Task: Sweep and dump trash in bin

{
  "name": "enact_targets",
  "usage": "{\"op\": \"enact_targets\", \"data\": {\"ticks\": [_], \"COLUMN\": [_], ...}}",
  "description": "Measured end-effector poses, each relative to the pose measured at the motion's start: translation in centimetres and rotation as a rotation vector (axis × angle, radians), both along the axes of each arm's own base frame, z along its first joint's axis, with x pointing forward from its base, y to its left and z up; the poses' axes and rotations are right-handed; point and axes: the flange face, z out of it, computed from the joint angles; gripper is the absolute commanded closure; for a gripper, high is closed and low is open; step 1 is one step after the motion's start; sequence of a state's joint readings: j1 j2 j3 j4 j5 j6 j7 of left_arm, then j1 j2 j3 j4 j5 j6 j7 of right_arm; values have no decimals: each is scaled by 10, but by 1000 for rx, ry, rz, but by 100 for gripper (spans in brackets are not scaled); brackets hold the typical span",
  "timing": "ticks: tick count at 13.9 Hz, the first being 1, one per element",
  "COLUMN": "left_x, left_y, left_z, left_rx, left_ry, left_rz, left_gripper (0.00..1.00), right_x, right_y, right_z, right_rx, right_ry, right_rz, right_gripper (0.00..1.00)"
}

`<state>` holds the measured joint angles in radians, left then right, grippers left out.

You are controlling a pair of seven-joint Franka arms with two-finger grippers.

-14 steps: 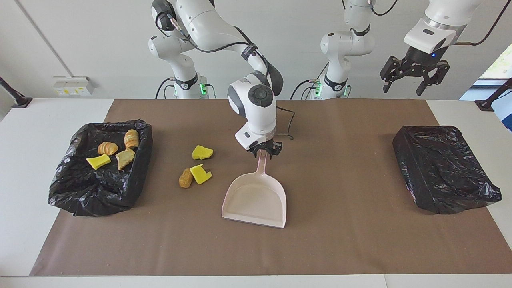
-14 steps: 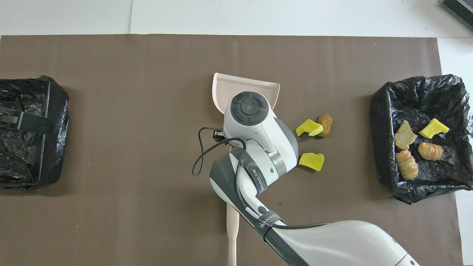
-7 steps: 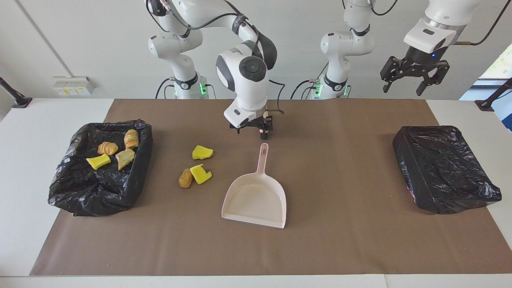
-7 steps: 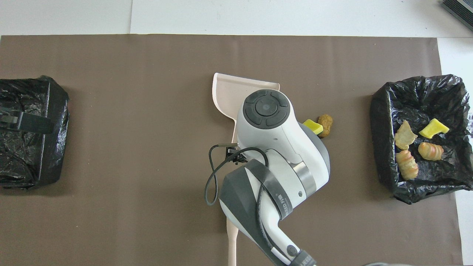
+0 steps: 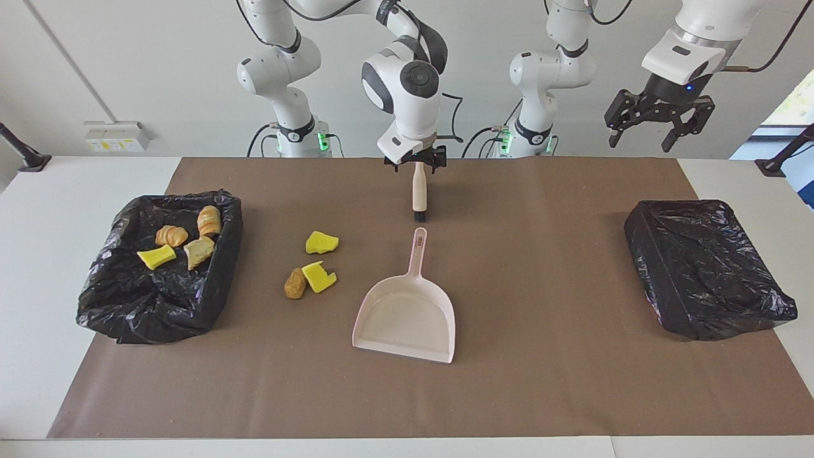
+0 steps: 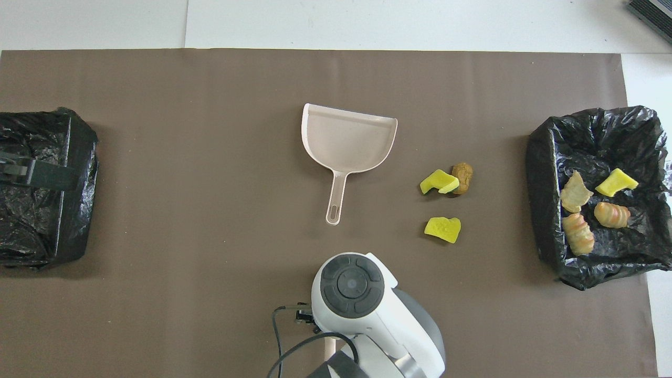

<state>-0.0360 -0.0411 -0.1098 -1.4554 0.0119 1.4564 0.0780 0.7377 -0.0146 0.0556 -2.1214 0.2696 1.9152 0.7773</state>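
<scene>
**Three pieces still loose as the dustpan is let go**

Three pieces of trash lie on the mat, and four more are already in the bin at the right arm's end of the table. A second ago I had the right gripper down on the dustpan handle. It has since let go, lifted, and pulled back toward the robots. It now sits over the upper end of the brush, which lies just nearer the robots than the dustpan handle. It is open, not clamped on the brush. The dustpan has not shifted. I take this as swapping tools for a second sweep.

The left gripper waits with its jaws spread, high over the other bin.

The facing view gives me the brush and the gripper above it. From overhead the arm's wrist covers both. That view does show the dustpan's mouth turned away from the robots, with the loose pieces beside it and well apart from its lip.
</scene>
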Motion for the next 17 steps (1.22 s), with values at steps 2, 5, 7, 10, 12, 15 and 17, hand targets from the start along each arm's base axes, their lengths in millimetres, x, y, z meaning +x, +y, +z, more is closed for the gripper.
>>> {"op": "enact_targets", "data": {"ticks": [2,5,7,10,12,15,17], "left_x": [-1,2,9,14,14,6,2], "left_y": [-25,-86,-131,-191,-231,-304,-334], "left_z": [-5,-33,-71,-127,-160,-221,-255], "left_rx": [-2,-13,-29,-50,-59,-47,-68], "left_ry": [-6,-37,-60,-59,-56,-96,-102], "left_rz": [-46,-130,-163,-150,-126,-64,-48], "left_gripper": [0,0,0,0,0,0,0], "right_x": [-30,-58,-70,-84,-85,-93,-96], "right_y": [-11,-17,-12,-1,1,9,11], "right_z": [-9,-24,-41,-59,-63,-70,-76], "right_rx": [10,19,25,22,22,24,20], "right_ry": [24,21,-5,-25,-28,-36,-35], "right_rz": [-14,-11,-10,-13,-11,8,15], "right_gripper": [0,0,0,0,0,20,62]}}
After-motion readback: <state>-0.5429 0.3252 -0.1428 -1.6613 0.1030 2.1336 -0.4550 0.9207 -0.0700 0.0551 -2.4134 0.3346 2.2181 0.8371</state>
